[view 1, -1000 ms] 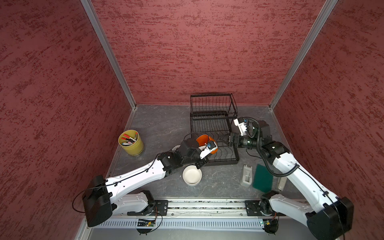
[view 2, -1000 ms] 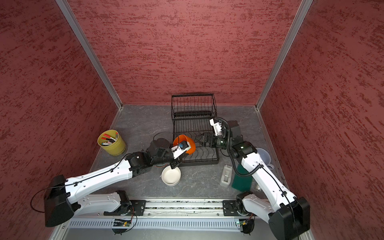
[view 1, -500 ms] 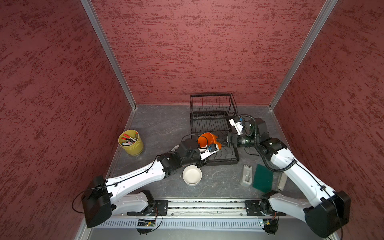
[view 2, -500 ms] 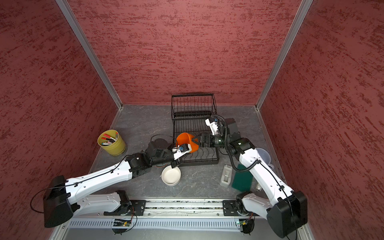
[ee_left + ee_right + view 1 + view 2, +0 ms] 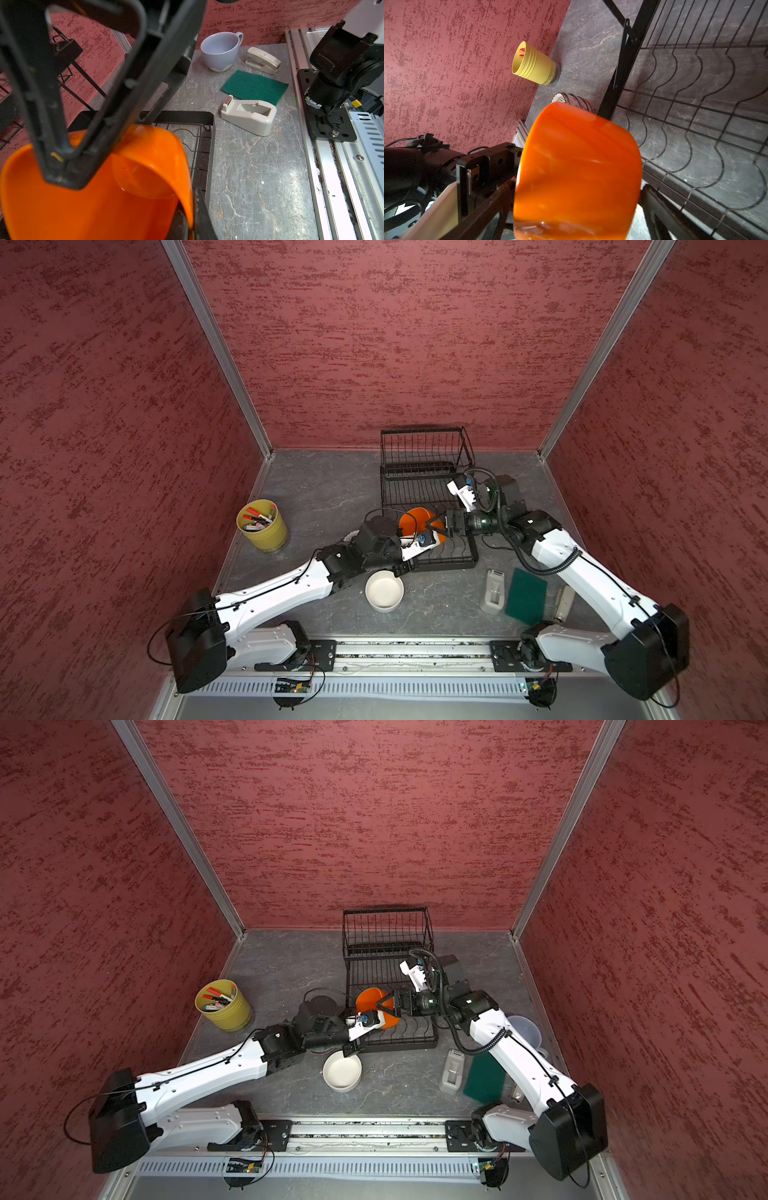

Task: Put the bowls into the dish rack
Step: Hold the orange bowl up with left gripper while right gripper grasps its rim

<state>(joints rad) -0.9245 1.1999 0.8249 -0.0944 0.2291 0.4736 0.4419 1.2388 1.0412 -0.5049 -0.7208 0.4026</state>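
The orange bowl (image 5: 415,522) (image 5: 372,1002) hangs tilted over the front left corner of the black wire dish rack (image 5: 424,456) (image 5: 386,928). My left gripper (image 5: 191,226) (image 5: 417,537) is shut on its rim. My right gripper (image 5: 434,526) (image 5: 388,1004) (image 5: 577,218) stands open and straddles the orange bowl (image 5: 577,166); one of its fingers (image 5: 52,124) reaches over the orange bowl (image 5: 104,197). A plain white bowl (image 5: 384,591) (image 5: 343,1071) sits on the table in front of the rack. Patterned bowls (image 5: 571,99) stand stacked left of the rack, mostly hidden.
A yellow-green cup of markers (image 5: 262,524) (image 5: 533,64) stands at the left wall. Right of the rack lie a tape dispenser (image 5: 249,114) (image 5: 494,591), a green scouring pad (image 5: 254,87) (image 5: 525,595), a stapler (image 5: 262,60) and a lilac mug (image 5: 220,52).
My right gripper has moved a little left until its open fingers stand around the orange bowl. The left gripper has kept the bowl almost in place, tilting it a little.
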